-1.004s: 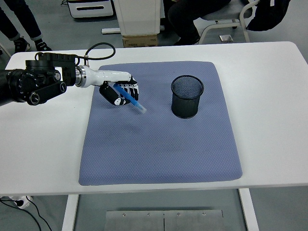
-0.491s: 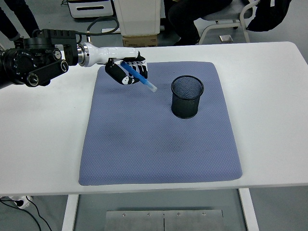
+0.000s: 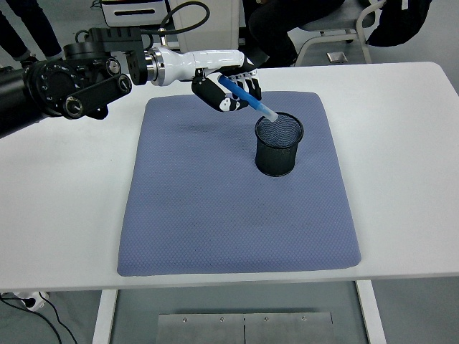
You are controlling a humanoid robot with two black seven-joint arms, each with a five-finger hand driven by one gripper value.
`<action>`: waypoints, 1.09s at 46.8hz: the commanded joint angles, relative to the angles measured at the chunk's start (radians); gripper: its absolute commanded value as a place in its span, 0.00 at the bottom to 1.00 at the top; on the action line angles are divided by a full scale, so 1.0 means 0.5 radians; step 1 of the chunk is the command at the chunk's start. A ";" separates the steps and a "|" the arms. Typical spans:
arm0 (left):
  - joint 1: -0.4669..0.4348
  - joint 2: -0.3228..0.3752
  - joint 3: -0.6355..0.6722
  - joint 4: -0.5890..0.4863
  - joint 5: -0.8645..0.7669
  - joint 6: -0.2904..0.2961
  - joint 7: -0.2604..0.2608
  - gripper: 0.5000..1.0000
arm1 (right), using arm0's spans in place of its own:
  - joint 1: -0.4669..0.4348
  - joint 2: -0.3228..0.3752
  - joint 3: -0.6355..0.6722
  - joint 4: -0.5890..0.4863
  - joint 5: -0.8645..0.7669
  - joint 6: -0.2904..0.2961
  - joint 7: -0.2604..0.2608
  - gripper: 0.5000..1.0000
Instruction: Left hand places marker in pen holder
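Observation:
My left hand is shut on a blue marker with a pale tip. It holds the marker tilted, tip down and to the right. The tip is just over the left rim of the black mesh pen holder, which stands upright on the blue-grey mat. The hand is up and to the left of the holder, above the mat's far edge. The right arm is out of view.
The mat covers the middle of the white table. Beyond the far edge are a person's legs at top left, a seated person, a chair and a cardboard box.
My left hand has risen and moved right with the marker, from the mat's left part to beside the pen holder. The marker tip now reaches the holder's rim.

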State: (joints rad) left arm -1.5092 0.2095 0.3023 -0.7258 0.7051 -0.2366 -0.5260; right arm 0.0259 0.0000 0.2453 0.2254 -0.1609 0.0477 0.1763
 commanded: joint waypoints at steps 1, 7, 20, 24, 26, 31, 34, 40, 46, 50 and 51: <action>0.012 -0.035 -0.040 0.000 -0.017 0.001 0.000 0.00 | 0.000 0.000 0.000 0.000 0.000 0.000 0.000 1.00; 0.046 -0.075 -0.077 -0.003 -0.063 0.001 0.006 0.00 | -0.003 0.000 0.000 0.000 0.000 0.000 0.000 1.00; 0.125 -0.180 -0.135 -0.006 -0.493 0.019 0.027 0.00 | 0.000 0.000 0.000 0.000 0.000 0.000 0.000 1.00; 0.168 -0.201 -0.138 -0.012 -0.594 0.022 0.027 0.00 | 0.000 0.000 0.000 0.000 0.000 0.000 0.000 1.00; 0.193 -0.210 -0.138 -0.018 -0.631 0.025 0.027 0.00 | 0.000 0.000 0.000 0.000 0.000 0.000 0.000 1.00; 0.233 -0.226 -0.147 -0.024 -0.732 0.034 0.027 0.00 | 0.000 0.000 0.000 0.000 0.000 0.000 0.000 1.00; 0.254 -0.241 -0.147 -0.027 -0.803 0.059 0.027 0.00 | 0.000 0.000 0.000 0.000 0.000 0.000 0.000 1.00; 0.306 -0.256 -0.154 -0.042 -0.898 0.117 0.027 0.00 | 0.000 0.000 0.000 0.000 0.000 0.000 0.000 1.00; 0.365 -0.262 -0.181 -0.095 -0.984 0.142 0.024 0.00 | 0.000 0.000 0.000 0.000 0.000 0.000 0.000 1.00; 0.389 -0.269 -0.190 -0.119 -1.057 0.179 0.024 0.00 | 0.000 0.000 0.000 0.000 0.000 0.000 0.000 1.00; 0.395 -0.269 -0.197 -0.125 -1.076 0.191 0.024 0.00 | 0.000 0.000 0.000 0.000 0.000 0.000 0.000 1.00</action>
State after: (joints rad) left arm -1.3186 0.0765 0.2094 -0.7796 0.1905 -0.1536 -0.5136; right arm 0.0261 0.0000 0.2453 0.2255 -0.1610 0.0474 0.1763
